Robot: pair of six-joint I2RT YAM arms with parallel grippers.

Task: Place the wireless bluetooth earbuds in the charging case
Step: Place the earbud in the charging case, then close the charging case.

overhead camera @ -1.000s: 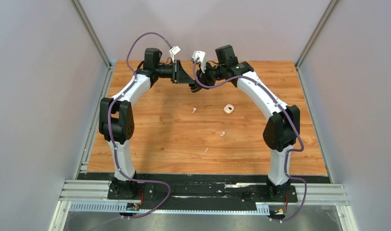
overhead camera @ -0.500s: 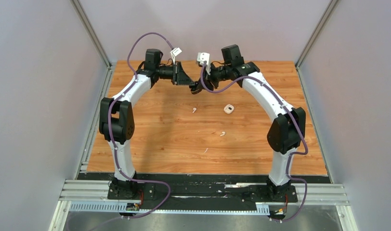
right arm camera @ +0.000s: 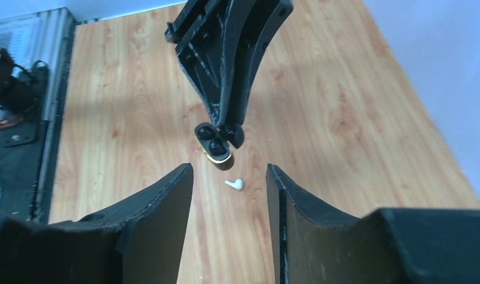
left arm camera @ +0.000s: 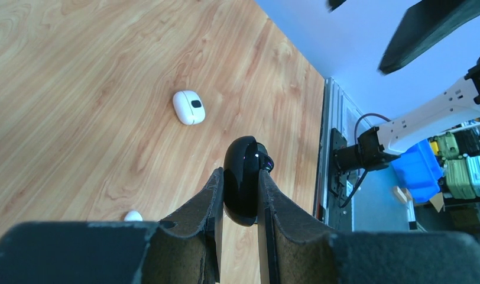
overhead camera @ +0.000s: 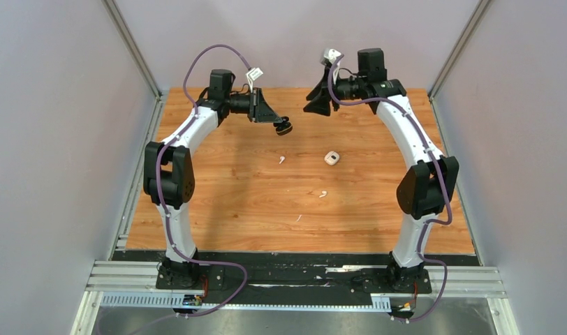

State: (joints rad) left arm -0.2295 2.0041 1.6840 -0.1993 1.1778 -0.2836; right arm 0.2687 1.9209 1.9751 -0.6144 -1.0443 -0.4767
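The left arm [overhead camera: 197,129] reaches across the far part of the wooden surface [overhead camera: 232,202], and the left jaws are pressed together on a black charging case [overhead camera: 283,125], pinching it by its sides and holding it in the air above the boards. From the left wrist the black charging case [left arm camera: 243,180] shows as a glossy rounded shell wedged between the 2 fingers. From the right wrist it shows from the other side [right arm camera: 214,145]: it is open, with a gold-coloured rim, and 2 black earbuds [right arm camera: 216,145] sit in its wells. The right arm [overhead camera: 406,132] is raised at the far right, and the right jaws are spread apart with nothing between them, well apart from the case and pointing toward it. A white earbud [overhead camera: 282,160] lies on the surface just nearer than the held case; the right wrist camera sees the same white earbud [right arm camera: 233,184] below the case, between its own fingers in the view. A second white earbud [overhead camera: 322,194] lies further toward the near edge, apart from the first. A white charging case [overhead camera: 331,158] rests on the surface to the right of the first white earbud; the left wrist view shows it [left arm camera: 188,107] as a small rounded shell with a dark spot on top. A tiny white fleck [overhead camera: 298,218] lies nearer still.
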